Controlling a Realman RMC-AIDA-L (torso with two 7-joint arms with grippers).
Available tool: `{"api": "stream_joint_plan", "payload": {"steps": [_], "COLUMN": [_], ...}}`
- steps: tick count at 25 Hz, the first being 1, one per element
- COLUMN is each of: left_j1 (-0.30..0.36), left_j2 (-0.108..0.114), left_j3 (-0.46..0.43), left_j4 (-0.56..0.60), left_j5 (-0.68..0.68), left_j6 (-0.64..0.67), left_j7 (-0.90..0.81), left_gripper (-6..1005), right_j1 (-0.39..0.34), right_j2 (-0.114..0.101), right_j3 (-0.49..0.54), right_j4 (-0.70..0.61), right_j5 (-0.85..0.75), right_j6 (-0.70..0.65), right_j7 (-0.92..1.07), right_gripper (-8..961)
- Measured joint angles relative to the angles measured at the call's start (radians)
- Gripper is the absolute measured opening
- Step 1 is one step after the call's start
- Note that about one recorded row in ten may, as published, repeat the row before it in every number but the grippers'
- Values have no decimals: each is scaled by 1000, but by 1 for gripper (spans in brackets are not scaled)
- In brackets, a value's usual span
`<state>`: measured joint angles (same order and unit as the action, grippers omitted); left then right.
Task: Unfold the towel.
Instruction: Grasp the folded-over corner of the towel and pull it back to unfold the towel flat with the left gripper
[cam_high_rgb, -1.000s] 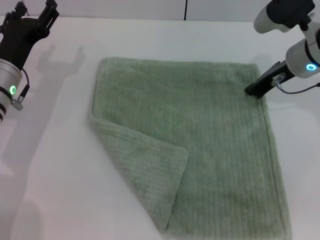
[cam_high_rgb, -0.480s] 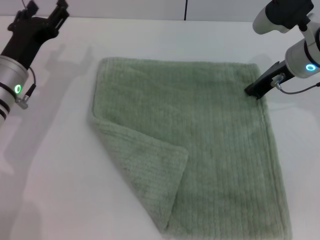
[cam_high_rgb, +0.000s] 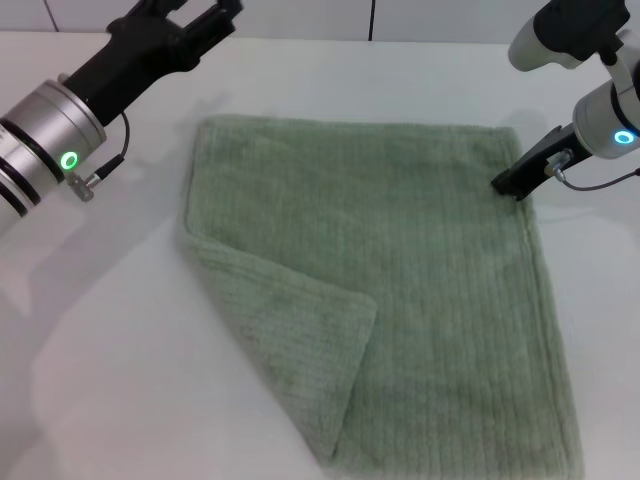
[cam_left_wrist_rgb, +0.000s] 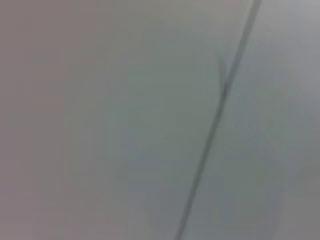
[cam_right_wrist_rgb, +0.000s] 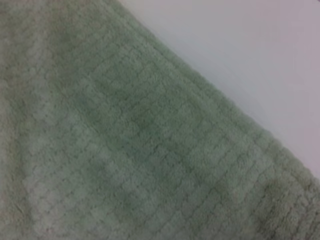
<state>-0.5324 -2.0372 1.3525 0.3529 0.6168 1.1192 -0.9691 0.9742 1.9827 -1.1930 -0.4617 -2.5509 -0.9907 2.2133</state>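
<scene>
Right gripper presses down on the far right corner of the towel, pinning it to the white table; its fingers are closed. Left gripper, fingers spread wide and holding nothing, hovers beyond the towel's far left corner, well apart from the cloth. Towel lies mostly flat, spreading leftward and toward the robot from the right gripper. One corner, the near left, is doubled over onto the upper face as a triangular flap. Step in hand, as judged: anchoring one corner while the free arm repositions. Next move calls for the left gripper to descend to the flap's tip, pinch only the upper layer, and draw it outward.
</scene>
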Motion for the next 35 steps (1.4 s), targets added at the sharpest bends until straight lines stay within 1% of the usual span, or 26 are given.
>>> {"api": "stream_joint_plan", "payload": {"steps": [1,2,4,5,6,7,9,11,15,16,17,18,20,21,22,24,25,26,28,31,35], "left_j1": [15,15,25,30,41,41,47,48,48,37,37,17,17,-6,-58,-80,-80,-106,-124,-142,-147], "left_j2": [21,21,42,51,63,63,68,71,71,69,69,59,59,50,29,17,17,1,-11,-21,-23], "left_j3": [65,65,108,117,107,107,98,87,87,77,77,78,78,78,69,58,58,41,28,25,33], "left_j4": [49,49,94,124,193,193,255,324,324,414,414,461,461,485,497,499,499,499,500,501,502], "left_j5": [0,0,24,65,190,190,302,443,443,659,659,805,805,912,1086,1153,1153,1246,1309,1387,1414], "left_j6": [-2,-2,-2,-1,1,1,2,4,4,10,10,30,30,61,127,149,149,176,196,209,210], "left_j7": [-54,-54,-108,-146,-230,-230,-302,-387,-387,-516,-516,-595,-595,-653,-747,-778,-778,-815,-837,-866,-877], "left_gripper": [810,810,809,809,809,809,808,808,807,806,806,806,805,805,805,805,804,804,804,803,802], "right_j1": [0,0,1,3,5,5,6,9,11,11,11,12,13,14,14,14,14,15,15,16,17], "right_j2": [-1,-1,-3,-3,-4,-4,-5,-5,-6,-6,-6,-6,-7,-9,-9,-9,-10,-11,-11,-13,-14], "right_j3": [0,0,0,0,0,0,0,0,0,0,0,0,-1,0,0,0,0,0,-1,0,0], "right_j4": [2,2,5,7,9,9,10,11,11,11,11,11,11,11,11,11,11,11,11,11,11], "right_j5": [0,0,0,0,0,0,0,0,0,0,0,0,0,0,0,0,0,0,0,0,0], "right_j6": [0,0,0,0,0,0,0,0,0,1,1,1,2,2,2,2,2,3,3,3,3], "right_j7": [0,0,0,0,0,0,0,0,0,0,0,0,0,0,0,0,0,0,0,0,0], "right_gripper": [0,0,0,0,0,0,0,0,-1,-1,-1,-1,-1,-1,-1,-1,-1,-1,-1,-1,-1]}}
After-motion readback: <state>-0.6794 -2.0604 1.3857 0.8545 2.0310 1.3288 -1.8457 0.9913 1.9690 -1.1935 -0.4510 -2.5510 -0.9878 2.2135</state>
